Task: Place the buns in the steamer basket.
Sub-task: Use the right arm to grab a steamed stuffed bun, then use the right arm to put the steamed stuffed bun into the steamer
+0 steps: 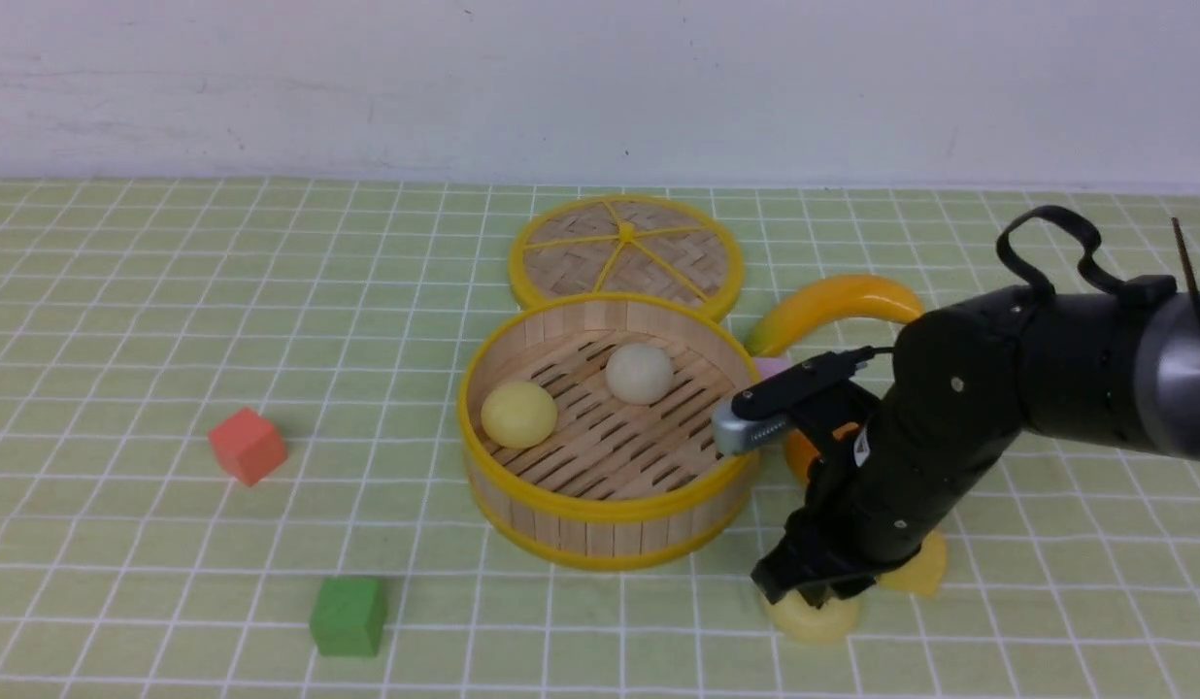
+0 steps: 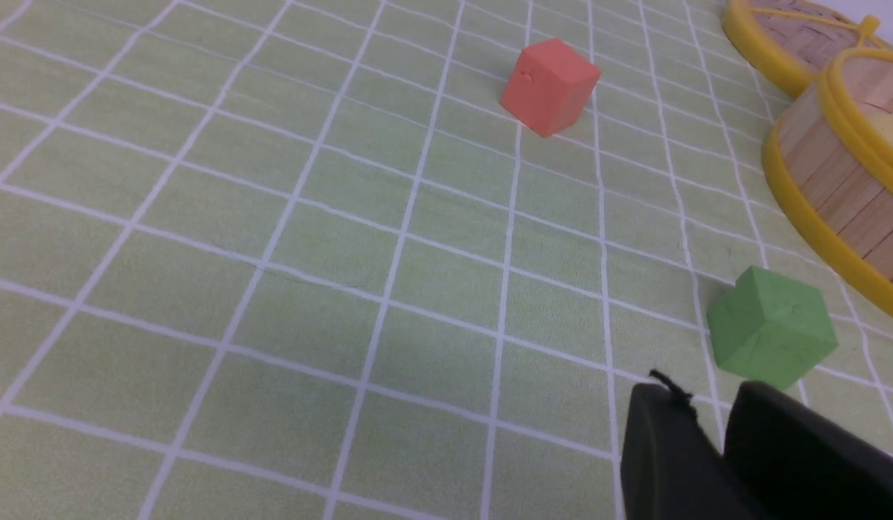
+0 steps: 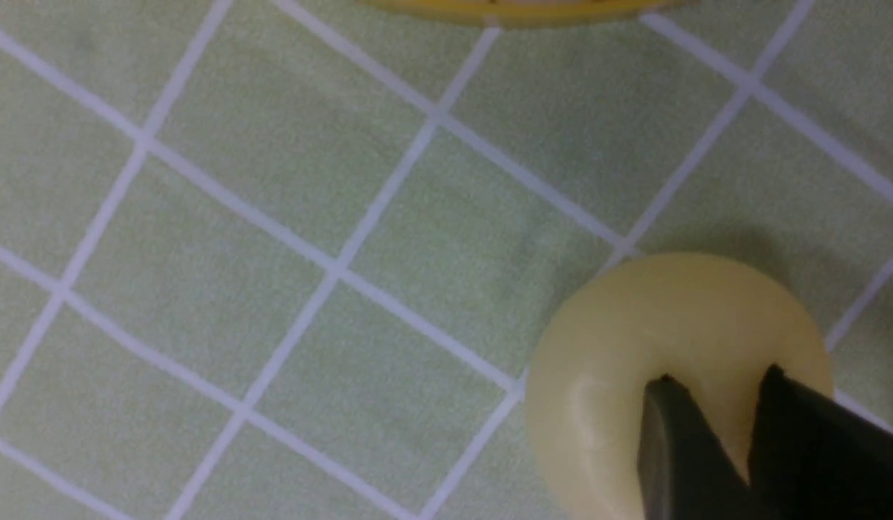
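The steamer basket stands mid-table and holds a pale yellow bun and an off-white bun. A third pale yellow bun lies on the cloth in front of the basket, to its right. My right gripper is right over this bun. In the right wrist view the gripper has its jaws nearly together, tips over the top of the bun, not around it. My left gripper is part open and empty, low over the cloth near the green cube; it is out of the front view.
The flat woven lid lies behind the basket. A banana, an orange fruit and a yellow block crowd my right arm. A red cube and a green cube lie left of the basket.
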Robot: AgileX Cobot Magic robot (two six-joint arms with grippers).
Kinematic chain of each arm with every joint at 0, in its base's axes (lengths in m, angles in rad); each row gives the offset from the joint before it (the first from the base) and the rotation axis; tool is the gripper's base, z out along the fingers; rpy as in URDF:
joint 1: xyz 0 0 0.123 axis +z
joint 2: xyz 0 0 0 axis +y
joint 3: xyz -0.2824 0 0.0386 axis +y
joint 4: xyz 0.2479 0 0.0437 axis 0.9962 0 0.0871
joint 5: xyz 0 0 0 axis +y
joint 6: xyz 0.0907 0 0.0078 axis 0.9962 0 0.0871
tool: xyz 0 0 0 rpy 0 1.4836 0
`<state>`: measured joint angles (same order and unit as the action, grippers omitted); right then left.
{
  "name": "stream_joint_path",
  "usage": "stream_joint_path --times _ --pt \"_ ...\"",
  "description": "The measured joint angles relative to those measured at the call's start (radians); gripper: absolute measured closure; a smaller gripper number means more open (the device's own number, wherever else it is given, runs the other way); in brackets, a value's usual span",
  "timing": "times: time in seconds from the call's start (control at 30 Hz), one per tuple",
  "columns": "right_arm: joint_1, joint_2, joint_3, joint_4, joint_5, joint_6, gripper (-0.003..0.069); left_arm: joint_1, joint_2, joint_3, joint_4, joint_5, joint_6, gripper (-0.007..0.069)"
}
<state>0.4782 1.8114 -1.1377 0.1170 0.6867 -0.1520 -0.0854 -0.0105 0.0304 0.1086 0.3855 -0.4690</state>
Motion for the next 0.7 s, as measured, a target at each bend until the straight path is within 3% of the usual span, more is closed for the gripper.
stream_joint_path --times 0.17,0.47,0.7 --pt "0.0 0.0 0.0 0.005 0.004 0.0 0.0658 0.0 0.0 0.0 0.0 0.0 0.0 0.0495" --pt "0.0 -0.064 -0.206 0.129 0.123 -0.001 0.0662 0.0 0.0 0.0 0.0 0.001 0.0 0.0485" --pt "0.0 -0.057 -0.379 0.232 0.028 -0.001 0.0662 0.0 0.0 0.0 0.0 0.001 0.0 0.0479"
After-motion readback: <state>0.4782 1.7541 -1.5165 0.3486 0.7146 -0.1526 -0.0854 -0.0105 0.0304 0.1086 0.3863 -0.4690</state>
